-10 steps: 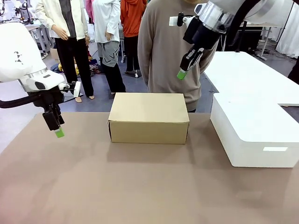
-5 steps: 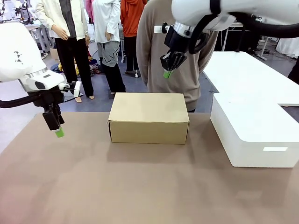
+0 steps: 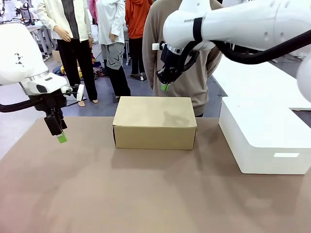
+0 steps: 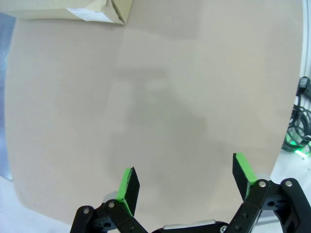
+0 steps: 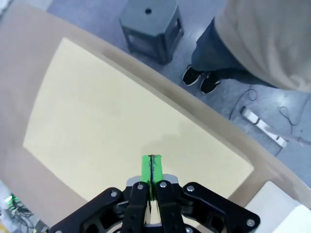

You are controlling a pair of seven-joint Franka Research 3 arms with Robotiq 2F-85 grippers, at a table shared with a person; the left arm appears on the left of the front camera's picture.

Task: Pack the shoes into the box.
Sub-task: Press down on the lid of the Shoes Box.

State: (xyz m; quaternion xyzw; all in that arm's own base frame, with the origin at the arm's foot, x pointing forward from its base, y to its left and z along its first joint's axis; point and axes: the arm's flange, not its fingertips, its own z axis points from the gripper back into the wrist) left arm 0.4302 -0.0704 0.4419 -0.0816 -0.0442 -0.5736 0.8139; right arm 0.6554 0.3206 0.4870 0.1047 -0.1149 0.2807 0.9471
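Nearby, on the right side of the brown table (image 3: 146, 194), one large white block (image 3: 265, 138) sat well apart from the box (image 3: 154, 123), with a white counter (image 3: 257, 77) behind it. One person in a beige sweater (image 3: 170, 58) stood at the far edge, just behind the box, and three clothed mannequins stood farther back on the left. From the right wrist camera a grey stool (image 5: 150, 24) showed on the floor beyond the table, near the person's dark shoes (image 5: 201, 80).

One cardboard box stood at the middle of the far half of the table, its flat lid down and shut, so nothing of its inside could be seen. A white label (image 4: 87, 13) showed on its side from the left wrist camera.

Two arms were in sight. The right gripper (image 3: 165, 86) hung in the air above the lid of the box, with its green pads (image 5: 151, 171) pressed together and nothing between them. The left gripper (image 3: 60, 137) hung over the bare left side of the table, well apart from the box, its fingers (image 4: 127, 187) spread wide and holding nothing. Nothing lay between either gripper and the box lid.
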